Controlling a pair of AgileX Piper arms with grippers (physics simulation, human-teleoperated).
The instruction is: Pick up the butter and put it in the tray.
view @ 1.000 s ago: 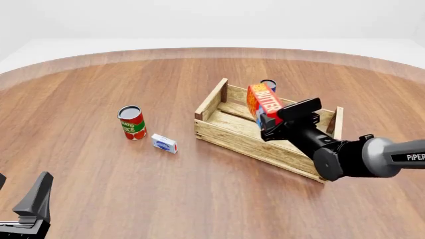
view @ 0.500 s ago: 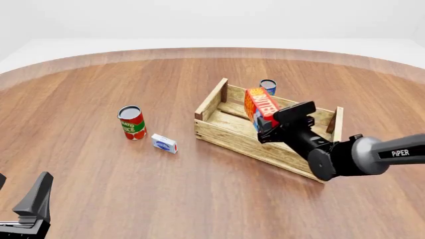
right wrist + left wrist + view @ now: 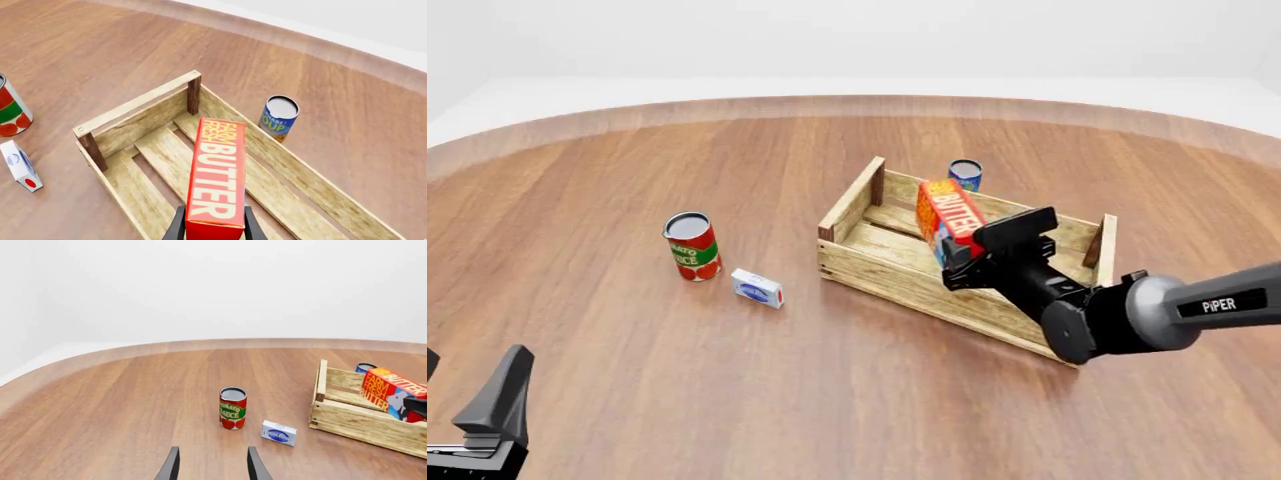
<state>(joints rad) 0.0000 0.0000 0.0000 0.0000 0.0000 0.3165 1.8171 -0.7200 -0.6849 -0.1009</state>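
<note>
The butter (image 3: 948, 214), a red carton with an orange lettered face, stands tilted over the inside of the tray (image 3: 881, 272), a light wooden slatted crate. My right gripper (image 3: 958, 256) is shut on the carton's near end. In the right wrist view the butter (image 3: 217, 175) lies between the fingers above the tray's floor slats (image 3: 127, 107). I cannot tell whether it touches the floor. My left gripper (image 3: 467, 388) is open and empty at the table's near left corner, far from the tray. The left wrist view shows the butter (image 3: 390, 392) and the tray (image 3: 347, 417).
A red tomato sauce can (image 3: 691, 247) and a small white-blue box (image 3: 755, 288) stand left of the tray. A blue soup can (image 3: 965, 174) stands just behind the tray's far wall. The round table's edge curves across the back.
My right gripper has moved the butter a little left and down, lower into the tray. The left arm has not moved.
</note>
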